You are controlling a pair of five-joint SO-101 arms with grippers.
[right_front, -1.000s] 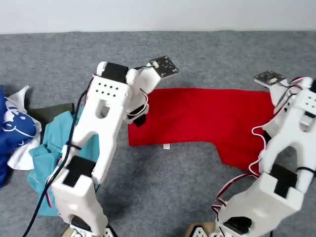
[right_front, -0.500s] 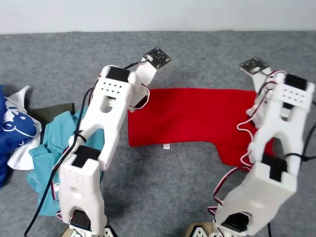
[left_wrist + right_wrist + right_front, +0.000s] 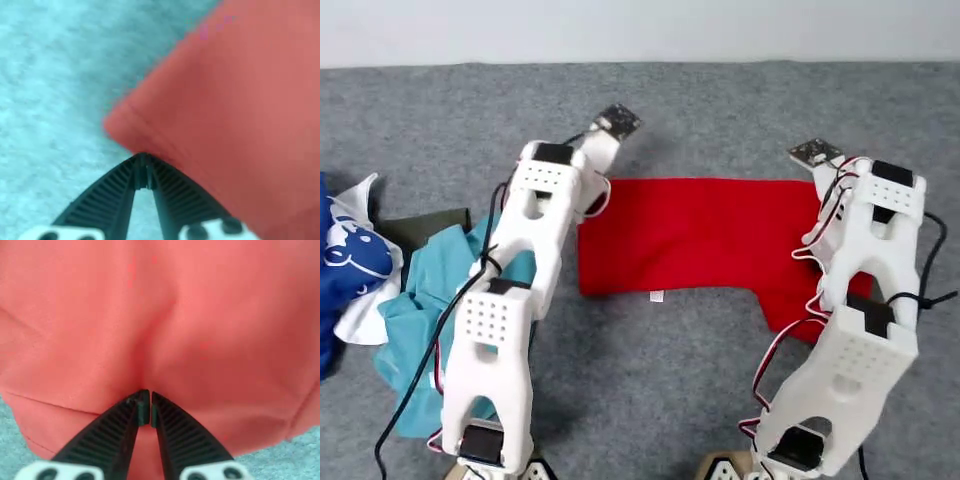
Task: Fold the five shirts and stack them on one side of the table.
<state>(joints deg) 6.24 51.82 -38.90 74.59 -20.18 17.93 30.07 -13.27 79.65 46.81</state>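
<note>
One red shirt (image 3: 700,235), two arms (image 3: 535,230)

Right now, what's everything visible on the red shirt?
The red shirt lies flat on the grey table between the arms: plain soft cloth in a wide band, one end reaching nearer the arm bases, a small white tag at its near edge. The left gripper is shut on a corner, the right gripper on puckered fabric.

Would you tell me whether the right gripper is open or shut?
Shut on the red shirt: the right gripper has its tips pressed together, and the cloth puckers into a crease running up from them.
</note>
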